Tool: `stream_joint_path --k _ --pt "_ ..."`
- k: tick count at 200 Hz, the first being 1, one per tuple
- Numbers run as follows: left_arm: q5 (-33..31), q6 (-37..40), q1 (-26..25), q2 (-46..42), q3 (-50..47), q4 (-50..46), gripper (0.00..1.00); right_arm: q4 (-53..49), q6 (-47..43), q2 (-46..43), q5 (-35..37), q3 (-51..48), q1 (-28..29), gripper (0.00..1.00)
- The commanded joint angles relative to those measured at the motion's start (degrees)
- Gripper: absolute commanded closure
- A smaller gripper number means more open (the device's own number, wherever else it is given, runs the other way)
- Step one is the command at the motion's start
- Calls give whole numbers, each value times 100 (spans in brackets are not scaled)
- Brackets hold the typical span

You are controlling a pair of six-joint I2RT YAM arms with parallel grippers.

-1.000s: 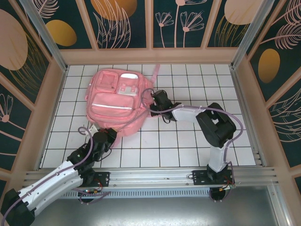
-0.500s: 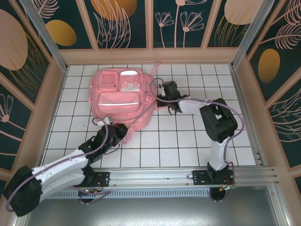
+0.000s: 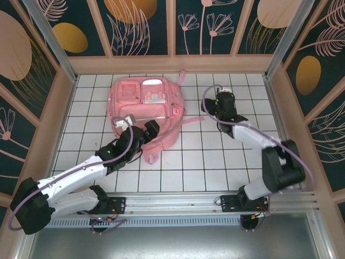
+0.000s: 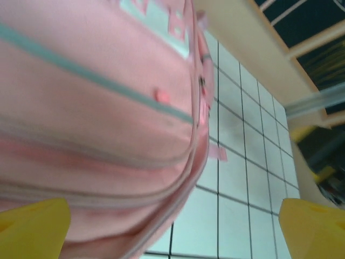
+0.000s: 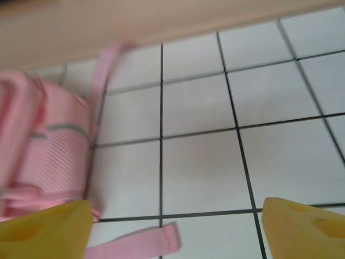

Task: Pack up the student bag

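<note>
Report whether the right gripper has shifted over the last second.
Yes. The right gripper has swung right, off the student bag's right edge, and now sits closer to the right side wall.

The top camera looks down from high above the near edge of the tiled tabletop (image 3: 215, 162) and takes in all of it, with the student bag (image 3: 145, 105) left of centre. The left wrist camera sits very close over the bag's front, facing the back wall (image 4: 253, 43). The right wrist camera looks down on tiles just right of the bag. All three views share the bag's right edge and the tiles beside it.
</note>
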Motion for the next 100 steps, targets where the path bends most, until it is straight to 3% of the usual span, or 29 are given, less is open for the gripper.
stream_joint_path --k 1,20,44,71,100 --pt "-1367 1048 280 80 604 -1205 1 572 -61 -868 585 -546 -29 1" --pt "-1761 1693 872 157 692 -1041 2 877 -229 -1362 911 -992 -80 1" --pt "-1733 2165 1971 315 586 -616 2 1791 -905 -1728 1448 -1724 -94 1" --pt "-2528 2974 2540 463 40 554 1 2112 -1538 -1690 2102 -2048 -227 1" --pt "-2569 3952 3176 660 -627 1943 2 2501 -1411 -1363 1766 -2252 -885 1"
